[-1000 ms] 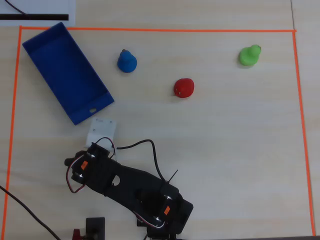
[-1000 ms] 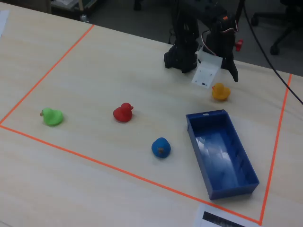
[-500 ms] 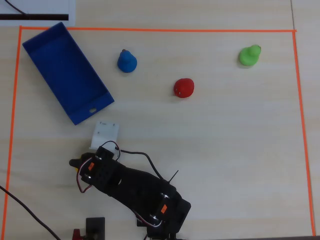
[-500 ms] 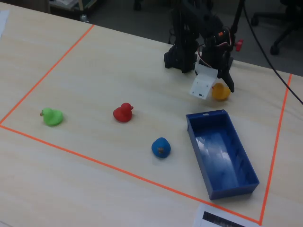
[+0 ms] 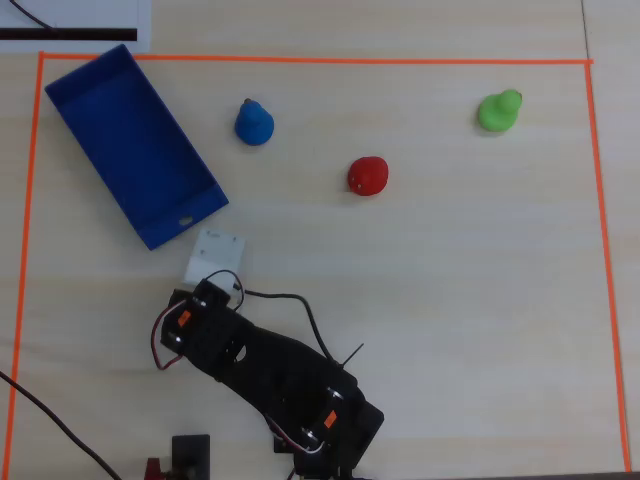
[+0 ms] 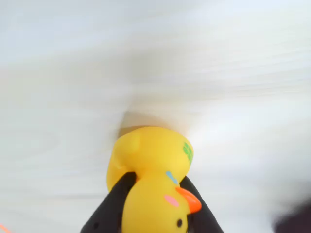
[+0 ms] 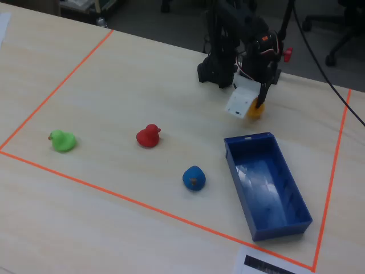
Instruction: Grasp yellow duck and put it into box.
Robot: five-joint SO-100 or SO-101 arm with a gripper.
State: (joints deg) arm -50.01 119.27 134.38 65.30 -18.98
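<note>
Wrist view: table (image 6: 204, 58) motion-blurred; yellow duck (image 6: 153, 179) cut off at bottom edge.

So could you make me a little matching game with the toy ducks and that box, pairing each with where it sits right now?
Things:
1. yellow duck
2. green duck
3. blue duck
4. blue box

Places:
A. empty, lying inside the orange tape border
B. pinched in the gripper
C. on the table nearest the box
D. on the table farthest from the box

Pairs: 1-B, 2-D, 3-C, 4-A
</note>
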